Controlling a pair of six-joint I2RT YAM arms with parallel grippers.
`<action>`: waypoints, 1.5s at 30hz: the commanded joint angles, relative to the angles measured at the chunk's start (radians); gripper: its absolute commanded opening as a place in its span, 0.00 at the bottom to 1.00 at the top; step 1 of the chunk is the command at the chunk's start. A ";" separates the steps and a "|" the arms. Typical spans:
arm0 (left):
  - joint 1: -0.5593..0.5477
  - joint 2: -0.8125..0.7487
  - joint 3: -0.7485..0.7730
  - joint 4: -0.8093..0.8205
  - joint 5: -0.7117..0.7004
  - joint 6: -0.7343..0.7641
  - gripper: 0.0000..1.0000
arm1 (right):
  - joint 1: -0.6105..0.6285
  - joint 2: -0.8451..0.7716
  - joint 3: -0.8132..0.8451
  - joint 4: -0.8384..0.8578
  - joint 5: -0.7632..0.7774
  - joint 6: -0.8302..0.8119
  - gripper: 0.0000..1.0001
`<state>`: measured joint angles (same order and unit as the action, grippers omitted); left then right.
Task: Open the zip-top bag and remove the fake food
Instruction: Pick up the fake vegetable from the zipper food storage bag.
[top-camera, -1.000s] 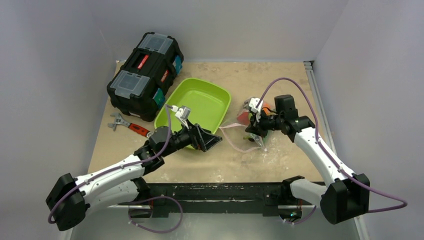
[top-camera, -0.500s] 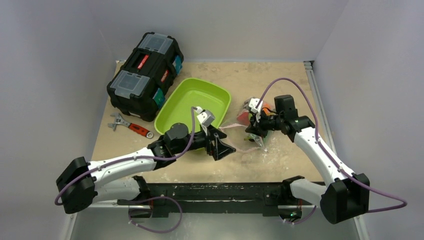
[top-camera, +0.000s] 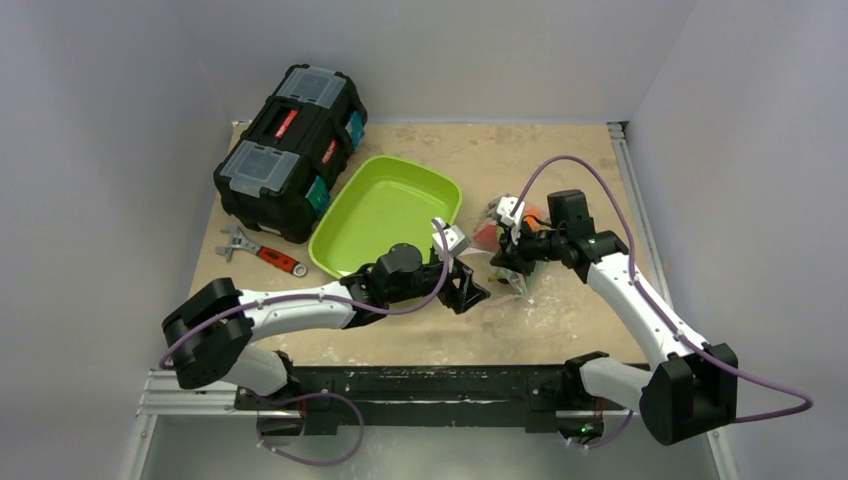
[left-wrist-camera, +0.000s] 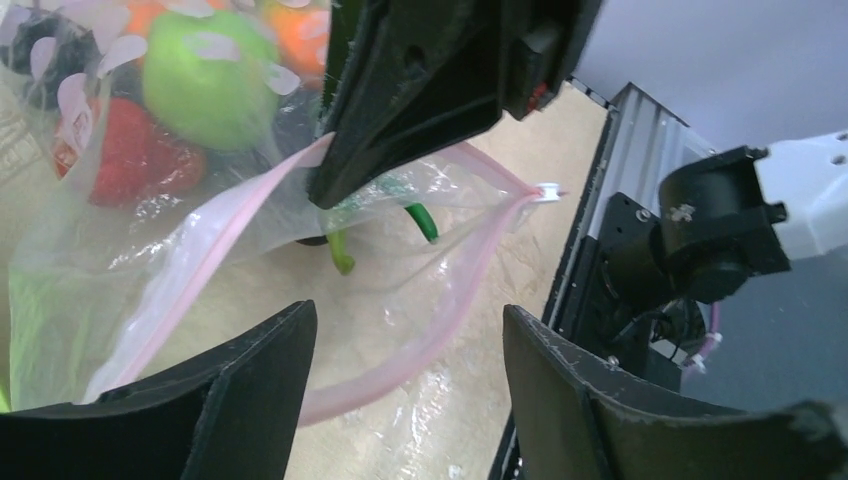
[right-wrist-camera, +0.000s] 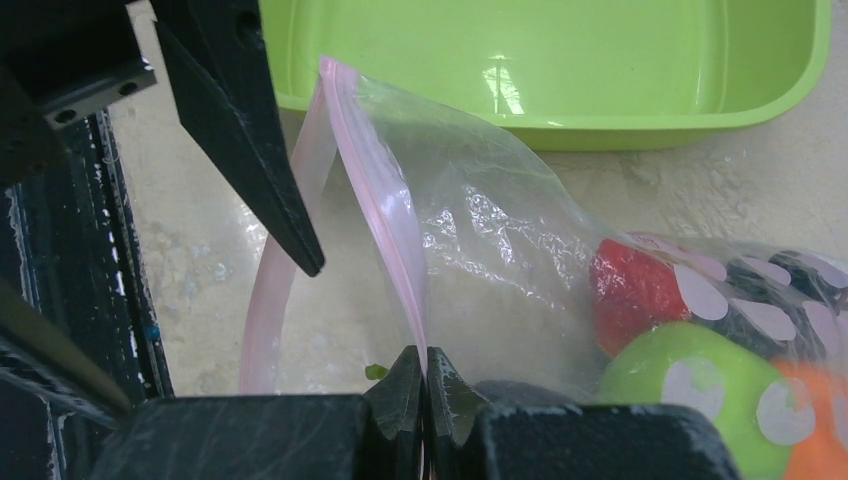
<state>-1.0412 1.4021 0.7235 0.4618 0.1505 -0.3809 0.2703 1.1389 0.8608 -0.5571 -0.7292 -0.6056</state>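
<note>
The bag (right-wrist-camera: 480, 220), right of tray (top-camera: 390, 205), holds fake food (right-wrist-camera: 690, 385).

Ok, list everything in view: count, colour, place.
toolbox: 1, black with red and teal trim, far left of table
tray: 1, lime green, centre, beside toolbox
wrench: 1, red handle, left, in front of toolbox
zip-top bag: 1, clear with pink zip strip, right of tray
fake food: several, red, lime-green, orange, dark, inside bag
table: 1, tan
left gripper: 1, black, open at bag's mouth
right gripper: 1, black, pinching zip strip
</note>
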 joint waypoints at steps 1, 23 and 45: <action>-0.002 0.074 0.071 0.069 -0.067 0.028 0.64 | 0.003 -0.001 0.021 0.005 -0.033 -0.014 0.00; -0.062 0.293 0.126 0.220 -0.244 0.070 0.48 | 0.003 0.001 0.029 0.003 -0.071 0.001 0.00; -0.086 0.380 0.130 0.252 -0.248 0.179 0.40 | 0.003 0.004 0.035 0.009 -0.090 0.016 0.00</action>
<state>-1.1198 1.7569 0.8364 0.6518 -0.0853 -0.2485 0.2703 1.1397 0.8612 -0.5606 -0.7784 -0.6010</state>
